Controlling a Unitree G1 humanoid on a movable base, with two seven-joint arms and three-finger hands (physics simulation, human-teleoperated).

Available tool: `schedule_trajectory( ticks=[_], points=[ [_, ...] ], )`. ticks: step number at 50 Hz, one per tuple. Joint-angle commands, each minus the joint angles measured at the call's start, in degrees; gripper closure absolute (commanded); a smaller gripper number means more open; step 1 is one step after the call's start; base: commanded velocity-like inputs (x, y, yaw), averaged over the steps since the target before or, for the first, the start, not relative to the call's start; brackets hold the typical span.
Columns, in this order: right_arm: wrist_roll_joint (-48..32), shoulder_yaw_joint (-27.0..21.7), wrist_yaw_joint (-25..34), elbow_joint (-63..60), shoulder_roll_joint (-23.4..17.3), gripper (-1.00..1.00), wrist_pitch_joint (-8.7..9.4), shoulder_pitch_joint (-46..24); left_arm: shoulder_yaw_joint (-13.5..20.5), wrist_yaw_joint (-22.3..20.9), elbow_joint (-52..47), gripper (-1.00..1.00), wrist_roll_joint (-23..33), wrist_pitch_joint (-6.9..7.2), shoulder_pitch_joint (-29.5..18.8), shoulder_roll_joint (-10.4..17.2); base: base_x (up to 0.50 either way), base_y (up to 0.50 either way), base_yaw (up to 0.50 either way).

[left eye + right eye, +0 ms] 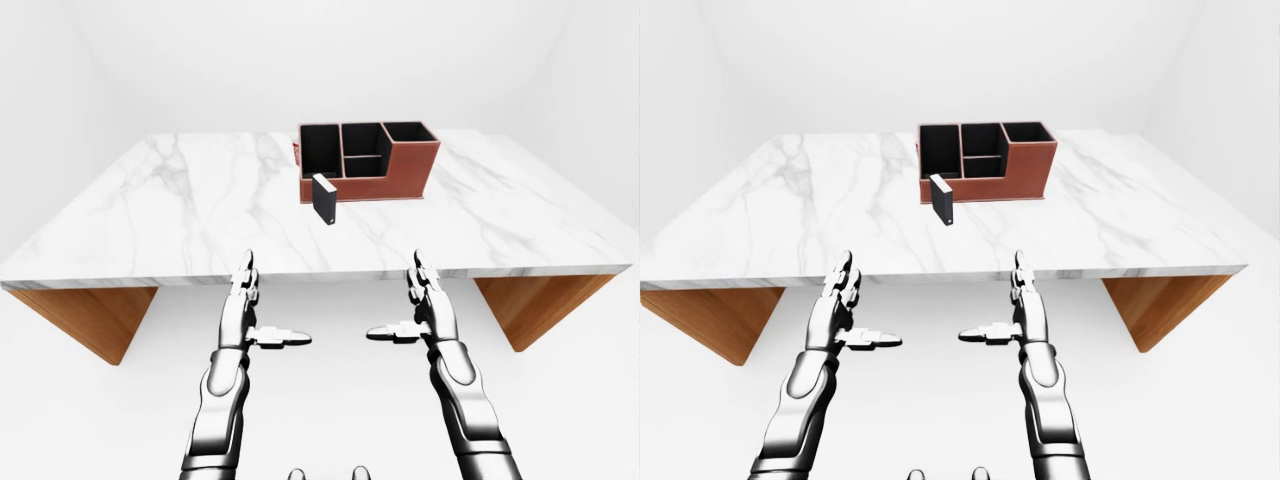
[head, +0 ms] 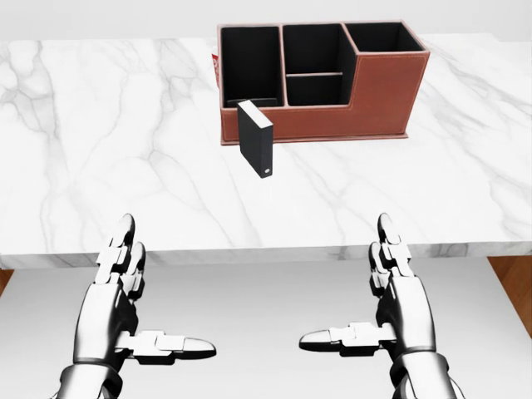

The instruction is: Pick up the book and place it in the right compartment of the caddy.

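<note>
Book [image 2: 256, 138] stands upright on the marble table [image 2: 125, 141], just below the caddy's [image 2: 320, 79] left end in the head view, close to its brown wall; can't tell if they touch. Left robot hand [image 2: 125, 312] and right robot hand [image 2: 391, 303] both hover below the table's near edge, well apart from the book, fingers spread, thumbs pointing inward toward each other, holding nothing. Caddy's black compartments look empty, and a sliver of something red and white [image 2: 215, 65] peeks out behind its left wall.
</note>
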Motion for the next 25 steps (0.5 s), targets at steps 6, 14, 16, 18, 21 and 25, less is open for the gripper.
schedule_trajectory(
  ticks=[6,14,16,18,21,25],
  points=[
    [-0.05,0.12,0.26,0.84,0.30,-1.00,0.68,-0.47,-0.40,0.00,0.62,-1.00,0.76,-0.03,0.01,0.18,0.38,0.00,0.00],
    [-0.04,0.11,0.28,0.73,0.28,-1.00,0.76,-0.40,-0.39,-0.03,1.21,-1.00,0.85,-0.51,-0.10,0.19,0.39,0.00,0.00],
    [-0.05,0.12,0.29,0.79,0.30,-1.00,0.65,-0.34,-0.37,-0.01,1.21,-1.00,0.86,-0.45,-0.18,0.19,0.39,0.00,0.00],
    [-0.08,0.21,0.24,0.02,0.34,-1.00,1.20,-0.10,-0.35,-0.01,1.67,-1.00,0.88,-0.78,-0.28,0.19,0.39,0.00,0.00],
    [-0.03,0.11,0.30,0.79,0.31,-1.00,0.76,-0.36,-0.37,0.00,1.52,-1.00,0.92,-0.73,-0.24,0.19,0.39,0.00,0.00],
    [0.01,0.09,0.32,0.85,0.32,-1.00,0.74,-0.35,-0.39,0.02,1.89,-1.00,0.96,-0.94,-0.32,0.17,0.39,0.00,0.00]
  ],
)
